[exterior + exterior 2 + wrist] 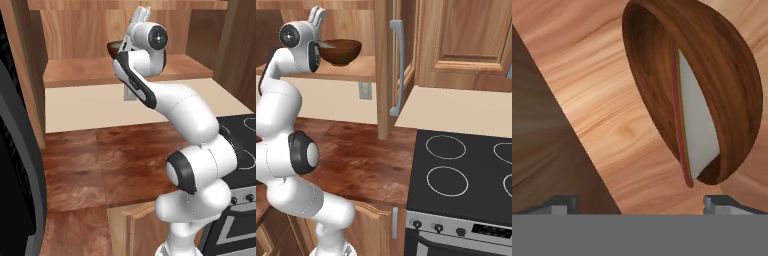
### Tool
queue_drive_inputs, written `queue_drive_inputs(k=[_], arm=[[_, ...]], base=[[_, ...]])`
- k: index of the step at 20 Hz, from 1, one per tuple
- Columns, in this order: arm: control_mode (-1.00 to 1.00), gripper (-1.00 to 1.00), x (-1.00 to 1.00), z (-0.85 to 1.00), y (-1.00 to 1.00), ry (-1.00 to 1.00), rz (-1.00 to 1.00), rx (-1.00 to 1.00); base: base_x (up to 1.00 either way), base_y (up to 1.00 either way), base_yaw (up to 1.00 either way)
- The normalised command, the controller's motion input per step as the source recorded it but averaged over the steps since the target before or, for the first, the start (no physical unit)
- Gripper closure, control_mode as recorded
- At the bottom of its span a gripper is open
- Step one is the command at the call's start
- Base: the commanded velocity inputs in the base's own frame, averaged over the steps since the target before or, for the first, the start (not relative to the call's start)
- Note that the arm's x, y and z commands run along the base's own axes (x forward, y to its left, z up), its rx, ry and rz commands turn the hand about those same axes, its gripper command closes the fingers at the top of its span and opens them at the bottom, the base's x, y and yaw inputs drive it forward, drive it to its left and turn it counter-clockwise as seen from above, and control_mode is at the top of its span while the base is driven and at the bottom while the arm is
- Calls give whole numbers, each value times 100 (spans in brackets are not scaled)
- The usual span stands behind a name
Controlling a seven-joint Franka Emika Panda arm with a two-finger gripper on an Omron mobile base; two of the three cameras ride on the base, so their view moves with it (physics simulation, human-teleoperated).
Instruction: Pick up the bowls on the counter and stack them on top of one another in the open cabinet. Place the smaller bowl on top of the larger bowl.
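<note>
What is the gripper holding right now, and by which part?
Nothing. The gripper is open; the small cream-white bowl sits inside the dark brown wooden bowl on the cabinet shelf.

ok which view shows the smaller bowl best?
Hand view: the smaller bowl shows pale and edge-on inside the larger bowl. The right base view gives only a pale sliver of the smaller bowl and the larger bowl's side in the cabinet; the left base view, just its rim behind the arm.

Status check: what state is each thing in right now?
Deep dark brown wooden bowl: upright on the cabinet shelf.
Small shallow cream-white bowl: inside the brown bowl.
Gripper: open, holding nothing, near the bowls.
Cabinet door: open.
Reddish-brown wood-grain counter: no bowls on it.
</note>
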Motion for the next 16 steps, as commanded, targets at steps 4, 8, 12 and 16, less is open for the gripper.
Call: queue_drive_inputs(k=[4,8,12,16], arm=[[-100,-100,-47,59,-5,0,0,8],[-100,-100,-60,43,-16,0,0,11],[-100,-100,-62,23,-13,0,0,5],[-100,-100,-62,11,-8,0,0,1]], base=[[0,0,0],[0,0,0],[0,0,0],[0,0,0]])
